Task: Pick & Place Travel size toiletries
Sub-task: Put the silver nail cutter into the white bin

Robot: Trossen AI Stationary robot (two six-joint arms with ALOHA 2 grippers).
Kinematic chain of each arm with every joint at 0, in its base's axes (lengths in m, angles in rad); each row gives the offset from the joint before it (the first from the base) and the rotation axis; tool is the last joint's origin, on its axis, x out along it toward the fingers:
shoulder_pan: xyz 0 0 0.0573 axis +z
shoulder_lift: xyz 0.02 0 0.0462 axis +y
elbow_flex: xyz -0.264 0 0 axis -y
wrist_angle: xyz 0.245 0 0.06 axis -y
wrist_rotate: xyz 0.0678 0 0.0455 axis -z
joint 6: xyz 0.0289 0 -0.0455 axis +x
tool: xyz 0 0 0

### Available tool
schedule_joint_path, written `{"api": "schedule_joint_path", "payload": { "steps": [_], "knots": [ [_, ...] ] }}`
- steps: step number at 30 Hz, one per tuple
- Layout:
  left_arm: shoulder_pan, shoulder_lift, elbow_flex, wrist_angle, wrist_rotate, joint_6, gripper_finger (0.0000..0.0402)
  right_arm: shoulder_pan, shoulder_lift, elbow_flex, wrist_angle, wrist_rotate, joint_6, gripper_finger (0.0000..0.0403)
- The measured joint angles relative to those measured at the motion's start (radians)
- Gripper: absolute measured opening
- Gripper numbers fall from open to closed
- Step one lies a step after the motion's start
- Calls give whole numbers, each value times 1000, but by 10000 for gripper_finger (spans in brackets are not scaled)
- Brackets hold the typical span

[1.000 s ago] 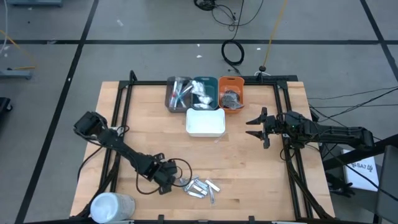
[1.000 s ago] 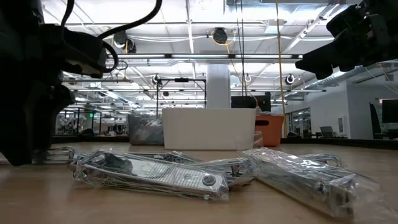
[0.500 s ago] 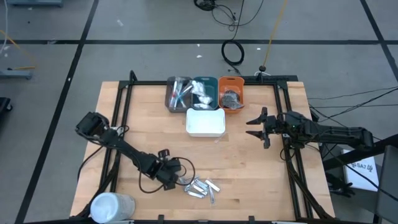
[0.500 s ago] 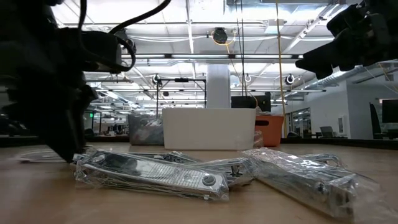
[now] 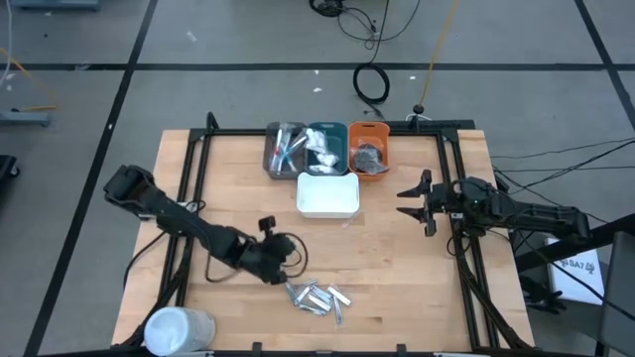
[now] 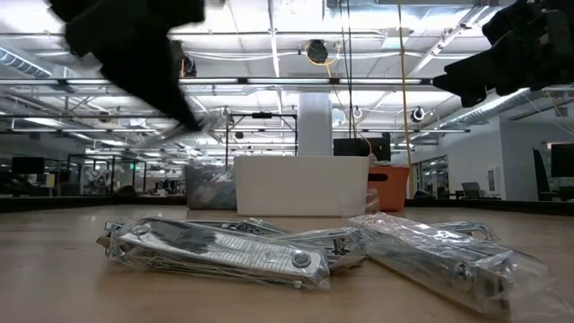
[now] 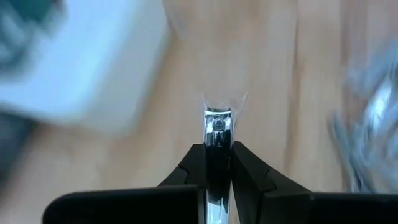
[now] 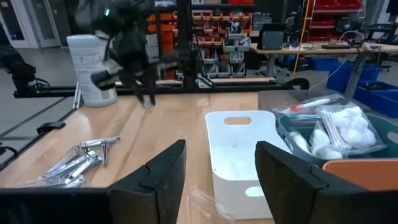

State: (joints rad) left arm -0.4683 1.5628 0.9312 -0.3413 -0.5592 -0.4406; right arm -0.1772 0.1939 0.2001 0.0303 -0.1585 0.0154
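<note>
Pinched between the fingers of the left gripper (image 7: 217, 158) is one silver nail clipper, lifted off the wood just beside the pile of wrapped toiletries (image 5: 319, 297) near the table's front edge. It is held by one end, I think to carry it toward the white tray (image 5: 328, 194). At the table's right side, the right gripper (image 5: 415, 201) waits, its fingers spread.

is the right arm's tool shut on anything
No, the right tool hangs open and empty by the white tray, its two fingers spread wide apart in the right wrist view.
</note>
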Motion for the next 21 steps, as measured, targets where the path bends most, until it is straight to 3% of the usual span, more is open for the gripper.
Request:
{"api": "schedule_joint_path", "payload": {
  "steps": [3, 7, 21],
  "knots": [
    [38, -34, 2, 161, -62, 194, 29, 0, -11, 0, -9, 0, 0, 180],
    [117, -36, 2, 303, -52, 434, 34, 0, -23, 0, -27, 0, 3, 180],
    [501, -25, 3, 452, 384, 645, 29, 0, -193, 0, -199, 50, 39, 180]
  ]
}}
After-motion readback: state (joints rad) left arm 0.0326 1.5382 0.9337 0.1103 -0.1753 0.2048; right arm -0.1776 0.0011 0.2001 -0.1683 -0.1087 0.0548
